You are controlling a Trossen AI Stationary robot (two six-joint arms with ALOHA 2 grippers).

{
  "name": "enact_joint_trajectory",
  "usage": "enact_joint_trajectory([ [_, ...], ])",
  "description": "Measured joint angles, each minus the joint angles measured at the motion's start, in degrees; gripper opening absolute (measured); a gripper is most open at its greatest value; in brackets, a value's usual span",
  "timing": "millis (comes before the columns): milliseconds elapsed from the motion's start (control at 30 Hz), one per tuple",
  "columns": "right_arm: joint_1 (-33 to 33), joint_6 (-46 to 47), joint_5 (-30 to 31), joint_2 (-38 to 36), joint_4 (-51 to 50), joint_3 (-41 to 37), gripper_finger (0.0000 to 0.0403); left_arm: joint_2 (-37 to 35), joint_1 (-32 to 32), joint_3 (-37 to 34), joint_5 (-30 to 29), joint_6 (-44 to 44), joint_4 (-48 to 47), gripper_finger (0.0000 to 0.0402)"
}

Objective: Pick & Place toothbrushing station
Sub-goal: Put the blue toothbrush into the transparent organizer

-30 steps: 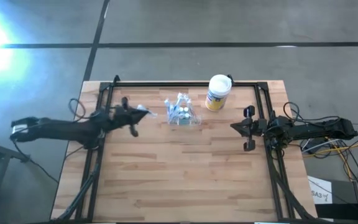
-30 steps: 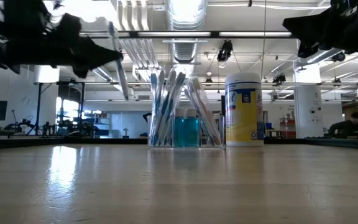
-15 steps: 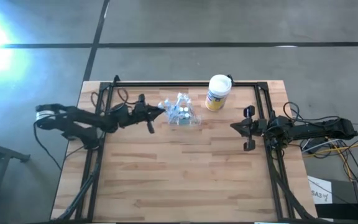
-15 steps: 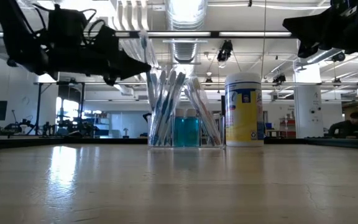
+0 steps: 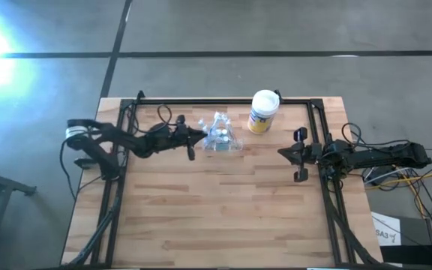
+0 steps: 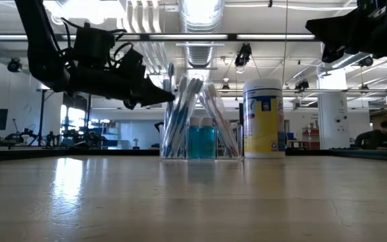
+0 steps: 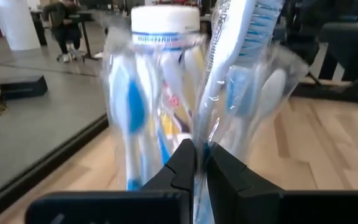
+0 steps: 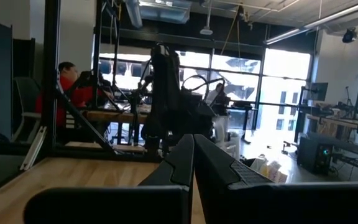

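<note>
Gripping 1 wrapped toothbrush (image 7: 229, 68), my left gripper (image 5: 191, 136) hangs just left of the station (image 5: 220, 135) at the table's far middle; placing remains. Right gripper (image 5: 287, 154) waits closed, right.

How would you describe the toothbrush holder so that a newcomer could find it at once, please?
Look at the wooden table, along its far edge near the middle. Two things stand there side by side: the holder and a canister. The holder is the shorter, see-through one full of wrapped toothbrushes, with the left gripper at its side; the canister is opaque, white-lidded and yellow-labelled.
</note>
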Motion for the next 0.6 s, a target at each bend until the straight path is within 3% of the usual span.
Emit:
enact_joint_trajectory([
  [600, 0.01, 0.24, 0.00, -0.02, 0.00, 0.02, 0.0008, 6.75, 2.05, 0.09, -0.08, -2.06, 1.13, 0.0023],
])
